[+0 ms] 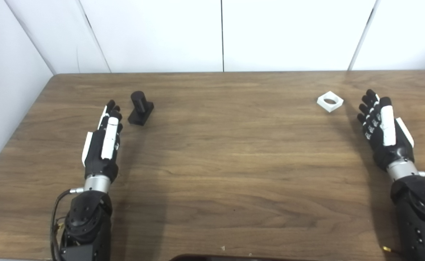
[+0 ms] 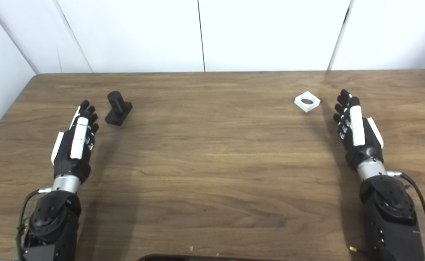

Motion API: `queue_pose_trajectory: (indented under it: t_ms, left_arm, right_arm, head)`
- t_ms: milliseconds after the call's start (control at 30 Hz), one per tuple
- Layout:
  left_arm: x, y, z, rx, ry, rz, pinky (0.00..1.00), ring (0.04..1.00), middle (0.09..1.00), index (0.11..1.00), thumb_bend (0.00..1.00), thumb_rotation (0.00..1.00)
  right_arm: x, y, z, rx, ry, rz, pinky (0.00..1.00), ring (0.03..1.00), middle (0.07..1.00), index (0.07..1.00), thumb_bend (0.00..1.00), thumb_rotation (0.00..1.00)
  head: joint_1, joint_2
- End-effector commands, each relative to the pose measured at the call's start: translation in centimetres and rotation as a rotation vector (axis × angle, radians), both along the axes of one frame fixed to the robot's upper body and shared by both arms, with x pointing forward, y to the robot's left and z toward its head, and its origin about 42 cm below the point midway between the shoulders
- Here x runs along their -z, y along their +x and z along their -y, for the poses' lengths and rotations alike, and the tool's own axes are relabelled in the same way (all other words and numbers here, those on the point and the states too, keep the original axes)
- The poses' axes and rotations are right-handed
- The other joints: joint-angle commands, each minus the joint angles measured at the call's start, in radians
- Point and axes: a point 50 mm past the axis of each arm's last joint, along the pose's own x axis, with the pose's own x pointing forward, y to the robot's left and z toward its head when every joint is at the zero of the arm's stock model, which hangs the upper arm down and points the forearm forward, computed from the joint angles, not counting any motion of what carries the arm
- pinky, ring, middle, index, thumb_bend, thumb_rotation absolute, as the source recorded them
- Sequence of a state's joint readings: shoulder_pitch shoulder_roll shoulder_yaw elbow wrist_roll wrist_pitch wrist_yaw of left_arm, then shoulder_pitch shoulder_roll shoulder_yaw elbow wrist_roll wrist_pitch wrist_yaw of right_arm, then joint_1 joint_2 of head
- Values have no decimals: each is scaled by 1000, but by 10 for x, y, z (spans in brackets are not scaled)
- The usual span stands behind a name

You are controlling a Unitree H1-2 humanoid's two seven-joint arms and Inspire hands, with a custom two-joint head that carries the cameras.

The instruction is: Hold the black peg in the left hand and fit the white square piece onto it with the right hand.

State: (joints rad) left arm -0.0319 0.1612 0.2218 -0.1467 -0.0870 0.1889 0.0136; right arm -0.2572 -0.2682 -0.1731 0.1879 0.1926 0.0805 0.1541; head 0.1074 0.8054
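The left robot hand (image 1: 103,143) is held well above the counter (image 1: 227,163), stretched forward with its back turned up and outward, fingers straight, spread a little and holding nothing. The right robot hand (image 1: 383,127) mirrors it on the far side: extended forward, fingers (image 1: 370,105) apart and straight, empty.

The black peg (image 1: 140,108) stands on its flat base beside the left robot hand's fingertips, on their inner side, close but not touching; its round post leans a little away from the robot, though the angle is hard to judge from here. The white square piece (image 1: 330,101), with a round hole through its middle, lies flat on the counter beside and inward from the right robot hand's fingertips, also apart from them.

Peg and white piece sit well apart, with bare wood between them. White wall panels (image 1: 219,32) rise behind the counter's far edge. A dark curved edge (image 1: 216,258) shows at the bottom of the view, between the two forearms
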Motion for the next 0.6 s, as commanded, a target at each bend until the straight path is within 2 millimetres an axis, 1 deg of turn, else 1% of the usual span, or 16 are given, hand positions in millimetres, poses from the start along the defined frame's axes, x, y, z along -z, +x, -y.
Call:
queue_pose_trajectory:
  t_ms: [0,33,100,200,333,367,433,467,567]
  left_arm:
    - [-22,6,-1,-28,93,62,1000,1000,1000,1000,454,624]
    - [-24,6,0,-55,158,50,1000,1000,1000,1000,477,604]
    - [-27,6,1,-100,259,34,987,995,1000,983,533,611]
    - [-31,5,3,-140,342,10,949,979,994,979,575,592]
    - [-42,5,8,-191,466,-38,957,998,1000,986,633,548]
    - [-45,6,8,-204,490,-38,978,999,1000,984,660,526]
    - [-50,9,10,-234,548,-37,990,1000,1000,969,698,492]
    - [-52,10,11,-245,574,-33,992,1000,1000,965,698,477]
    - [-58,15,13,-282,636,-10,1000,1000,1000,937,697,374]
  right_arm:
    - [-22,8,3,-4,-18,78,1000,1000,1000,1000,625,1000]
    - [-22,8,3,-4,-21,78,1000,1000,1000,1000,623,1000]
    - [-22,9,4,-4,-26,80,1000,1000,1000,1000,622,1000]
    - [-21,9,4,0,-25,79,1000,1000,1000,1000,623,1000]
    - [-19,9,4,-2,-13,74,1000,1000,1000,1000,619,1000]
    - [-18,9,4,-3,-12,73,1000,1000,1000,1000,614,1000]
    - [-17,9,4,-4,-9,72,1000,1000,1000,1000,610,1000]
    - [-17,9,4,-4,-8,71,1000,1000,1000,1000,609,1000]
    - [-15,8,3,-8,-11,76,1000,1000,1000,1000,606,1000]
  head:
    - [1,-3]
    - [3,-5]
    - [4,-9]
    - [6,-14]
    - [10,-19]
    - [10,-22]
    - [11,-28]
    - [11,-30]
    - [11,-33]
